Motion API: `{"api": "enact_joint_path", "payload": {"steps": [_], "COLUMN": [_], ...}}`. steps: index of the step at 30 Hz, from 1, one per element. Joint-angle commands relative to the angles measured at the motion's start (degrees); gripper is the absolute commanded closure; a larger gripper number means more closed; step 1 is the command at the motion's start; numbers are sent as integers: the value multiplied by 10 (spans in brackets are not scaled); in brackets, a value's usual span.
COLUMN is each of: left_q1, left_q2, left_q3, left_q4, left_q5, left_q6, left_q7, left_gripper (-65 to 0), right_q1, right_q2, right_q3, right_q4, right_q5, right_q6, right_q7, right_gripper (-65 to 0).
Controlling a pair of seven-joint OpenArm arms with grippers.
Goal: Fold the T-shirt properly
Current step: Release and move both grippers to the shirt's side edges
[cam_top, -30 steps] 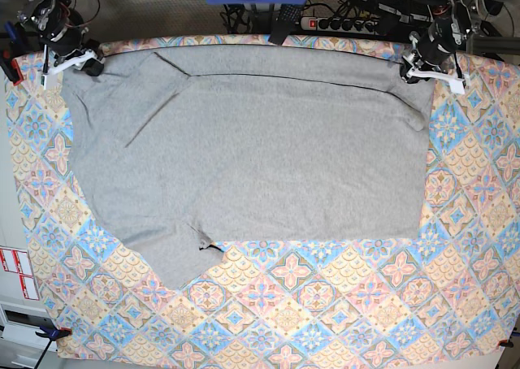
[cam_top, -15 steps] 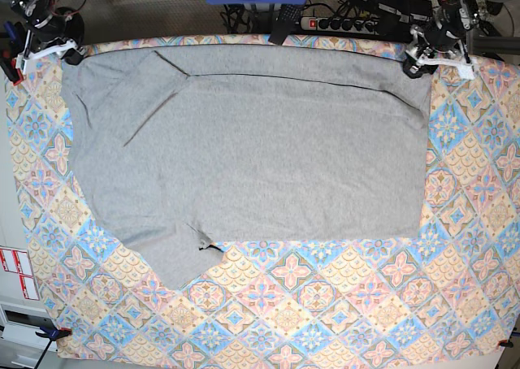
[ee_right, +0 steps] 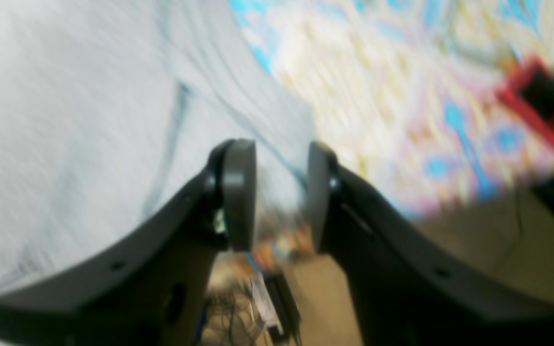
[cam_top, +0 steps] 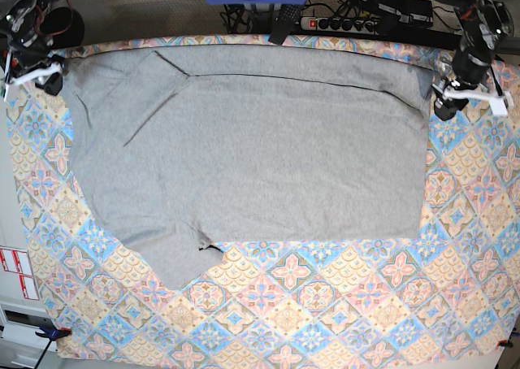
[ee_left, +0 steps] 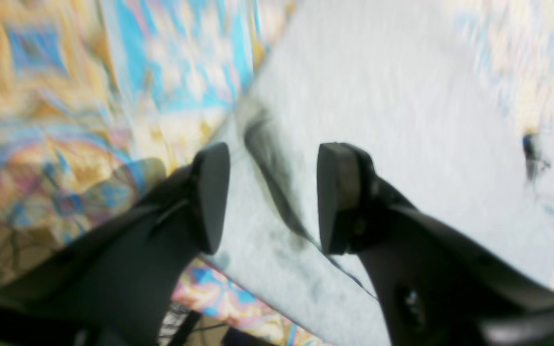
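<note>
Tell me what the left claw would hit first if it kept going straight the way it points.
Most likely the T-shirt: the open left claw aims at grey cloth near its edge. Blur leaves depth unclear.

- The T-shirt (cam_top: pixel 252 154) lies flat over the far half of the patterned tablecloth (cam_top: pixel 325 312); nothing rises from it to block a pass overhead.
- Nearer than the shirt's hem, the cloth is bare from side to side.
- Beyond the shirt's far edge, a power strip (cam_top: pixel 345 21) and cables crowd the table's back rim.
- The left gripper (cam_top: pixel 449 97) and right gripper (cam_top: pixel 36 70), both with jaws apart, stand just off the shirt's two far corners.
- A clamp (cam_top: pixel 53 332) grips the cloth's near corner, well away from the shirt.
</note>
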Motion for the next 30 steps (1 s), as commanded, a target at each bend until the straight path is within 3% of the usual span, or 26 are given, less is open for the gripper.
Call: {"api": "enact_joint_path", "payload": {"steps": [1, 6, 11, 21, 30], "left_q1": [-27, -145, -233, -413, -490], "left_q2": [-25, -64, -94, -96, -96], "left_q3": [-9, -7, 43, 130, 204], "left_q4": [8, -64, -152, -311, -470], "left_q5": [-2, 40, 83, 205, 284], "left_q6": [-5, -5, -5, -7, -7], "left_q7": [-2, 21, 17, 14, -98], "left_gripper": [-304, -304, -304, -304, -304], "right_q1": [7, 54, 104, 204, 242], "right_q2": [13, 27, 27, 23, 22], "right_q3": [1, -32, -90, -197, -232], "right_q4": [13, 10, 8, 7, -52], "right_q5": [12, 12, 5, -158, -165], "right_q6": [3, 3, 3, 3, 3], "right_q7": [10, -13, -14, -14, -13], "right_gripper": [-188, -188, -188, -188, -186]}}
